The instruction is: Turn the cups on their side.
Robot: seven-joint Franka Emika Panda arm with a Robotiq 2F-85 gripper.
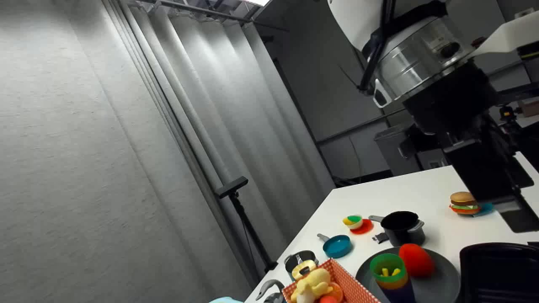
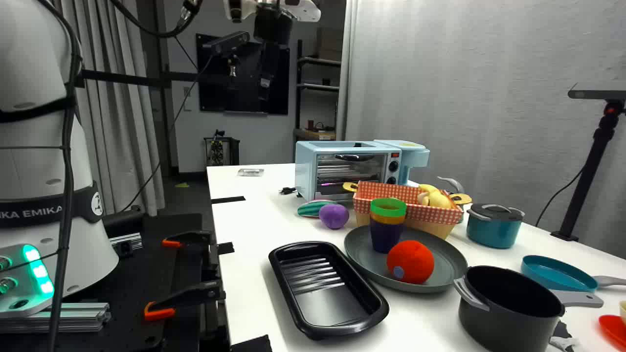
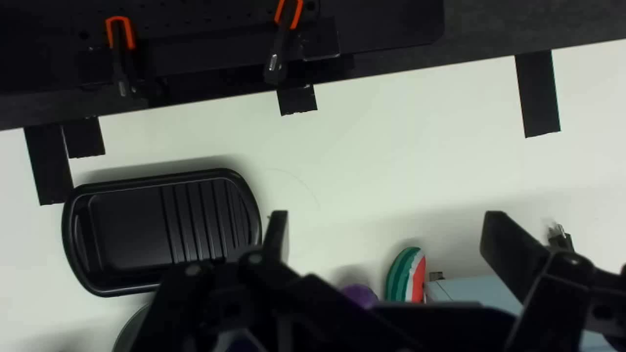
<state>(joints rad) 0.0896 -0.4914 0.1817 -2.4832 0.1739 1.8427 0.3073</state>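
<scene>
In an exterior view, with the plate (image 2: 451,270) as the dial's centre, the stack of cups (image 2: 387,226) stood on it toward 11 o'clock and a round toy (image 2: 412,262) rested on it at the stack's 5 o'clock. Around that plate on the table (image 2: 261,220), the baking tray (image 2: 326,288) lay at 8, the watermelon slice (image 2: 312,209) at 10, the toaster oven (image 2: 349,168) at 11, the basket (image 2: 433,215) at 12, the lidded pot (image 2: 494,231) at 2, the frying pan (image 2: 556,274) at 3 and the uncovered pot (image 2: 506,318) at 4. In an exterior view, the burger (image 1: 463,203) sat at 2 o'clock from that uncovered pot and the plate at 6.
</scene>
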